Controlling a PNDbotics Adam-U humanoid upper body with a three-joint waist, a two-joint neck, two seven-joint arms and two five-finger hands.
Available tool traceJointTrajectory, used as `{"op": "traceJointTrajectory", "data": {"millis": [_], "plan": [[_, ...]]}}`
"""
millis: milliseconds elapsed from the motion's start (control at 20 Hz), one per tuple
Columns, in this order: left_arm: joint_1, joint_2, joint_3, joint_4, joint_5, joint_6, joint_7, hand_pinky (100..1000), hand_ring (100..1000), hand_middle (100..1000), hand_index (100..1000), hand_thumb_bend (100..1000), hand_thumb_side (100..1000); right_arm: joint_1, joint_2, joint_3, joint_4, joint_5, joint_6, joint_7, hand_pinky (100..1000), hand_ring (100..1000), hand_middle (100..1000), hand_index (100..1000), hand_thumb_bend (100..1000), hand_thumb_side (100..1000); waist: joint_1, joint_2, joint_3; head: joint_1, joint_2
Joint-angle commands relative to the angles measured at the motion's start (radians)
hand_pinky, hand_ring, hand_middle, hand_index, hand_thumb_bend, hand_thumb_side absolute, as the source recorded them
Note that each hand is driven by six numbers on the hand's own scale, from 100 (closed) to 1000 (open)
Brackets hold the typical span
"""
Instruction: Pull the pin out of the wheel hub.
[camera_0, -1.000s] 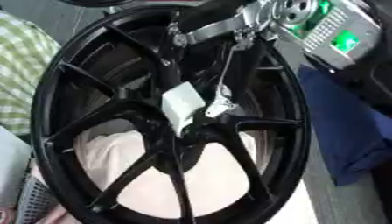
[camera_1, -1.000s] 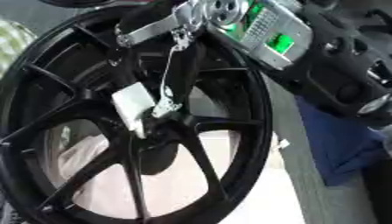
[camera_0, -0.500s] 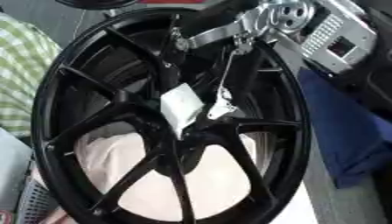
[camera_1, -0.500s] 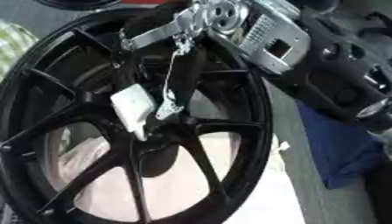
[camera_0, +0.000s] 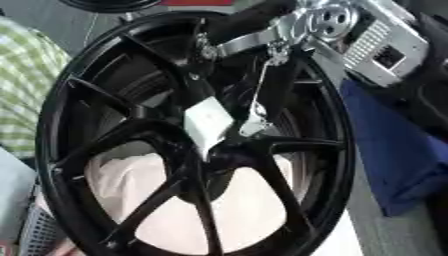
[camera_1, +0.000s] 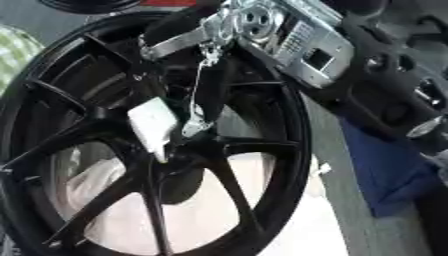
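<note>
Your right arm comes in from the upper right corner, its black forearm and silver wrist housing angled down and toward the left. The right robot hand (camera_0: 262, 35) reaches left from that wrist, with silver links and dark fingers (camera_1: 184, 22) stretched out across the upper middle of the view. A thin silver rod hangs down from it. Whether the fingers are curled is unclear. Your left robot hand shows nowhere.

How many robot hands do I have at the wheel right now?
1: the right hand, in from the upper right, over the rim toward the wheel hub. The left hand shows in no view.
</note>
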Motion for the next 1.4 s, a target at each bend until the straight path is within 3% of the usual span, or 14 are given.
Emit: {"op": "traceJointTrajectory", "data": {"millis": [50,900,1400], "plan": [[-0.003,0.011,0.007,-0.009,-0.003,-0.002,-0.004,710,743,604,685,313,754,-0.009,-0.020,-0.013,-0.007,-0.008,0.006,-0.013,783,717,482,522,373,240,0.008,-0.020,-0.001,-0.001,-0.008],[-0.001,0.013,0.009,-0.007,-0.004,-0.001,-0.007,711,744,605,685,310,755,-0.009,-0.043,-0.057,-0.063,-0.053,0.046,-0.041,764,665,410,471,432,202,0.008,-0.025,-0.006,0.001,-0.009],[0.002,0.018,0.011,-0.007,-0.006,-0.001,-0.007,712,744,606,685,308,755,-0.053,-0.049,-0.093,-0.077,-0.066,0.069,-0.034,759,656,401,463,455,189,0.007,-0.031,-0.012,0.002,0.000]]}}
